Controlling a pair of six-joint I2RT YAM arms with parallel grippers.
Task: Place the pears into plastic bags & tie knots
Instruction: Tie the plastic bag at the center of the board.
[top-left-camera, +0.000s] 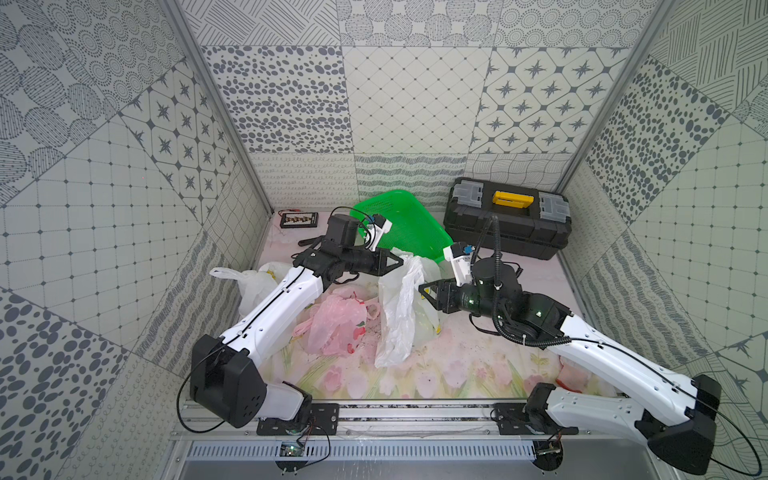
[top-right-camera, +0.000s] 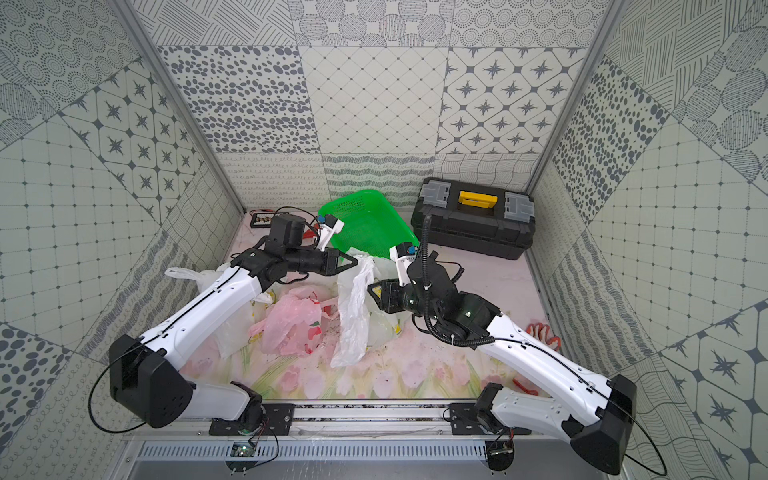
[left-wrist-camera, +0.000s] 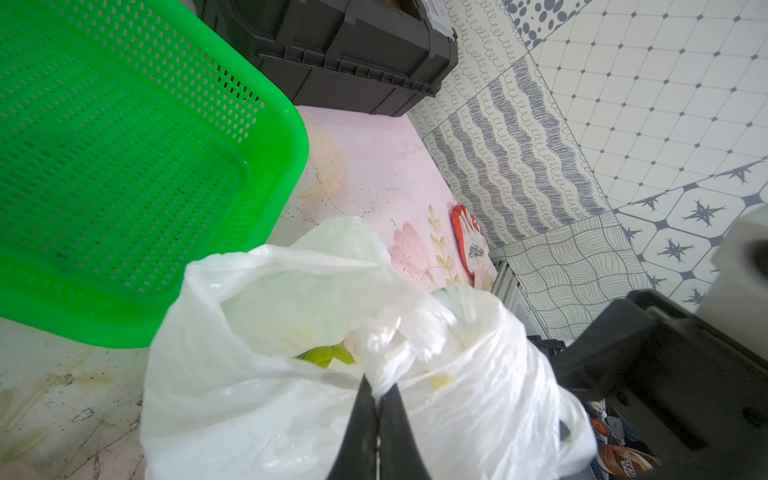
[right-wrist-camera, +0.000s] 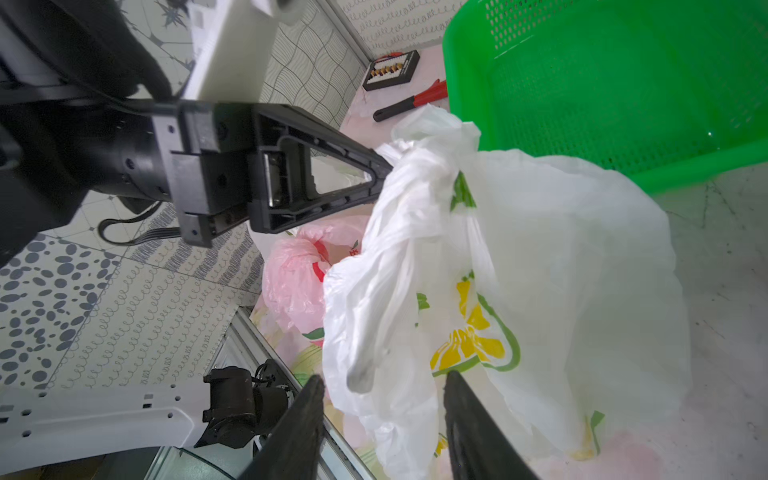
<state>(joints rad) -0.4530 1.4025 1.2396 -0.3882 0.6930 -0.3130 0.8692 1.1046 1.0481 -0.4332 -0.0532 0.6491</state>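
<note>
**A:** So, where's the bag right now?

**B:** The white bag (top-left-camera: 399, 316) with the lemon print stands in the middle of the table (top-left-camera: 478, 347), just in front of the green basket (top-left-camera: 409, 226). Its top is drawn up into a twist.

**A:** What holds it up?

**B:** The left gripper (left-wrist-camera: 380, 384). Its jaws are pressed together on that twisted top, and the left wrist view shows plastic bunched right at the tips.

**A:** And the other arm?

**B:** The right gripper (right-wrist-camera: 384, 378) sits at the bag's opposite side with its jaws spread. A loose fold of white plastic hangs between them, but they aren't clamped on it.

**A:** Any fruit showing?

**B:** A bit of one pear (left-wrist-camera: 326, 356), yellow-green, down in the bag's open mouth.

**A:** Other bags?

**B:** A pink bag (top-left-camera: 336, 326) lies crumpled beside the white one, on the left arm's side. A second white bag (top-left-camera: 255, 282) sits partly under that arm. I cannot tell what is inside either.

**A:** And at the back?

**B:** A black toolbox (top-left-camera: 507, 226) with a yellow handle, next to the basket.
</note>
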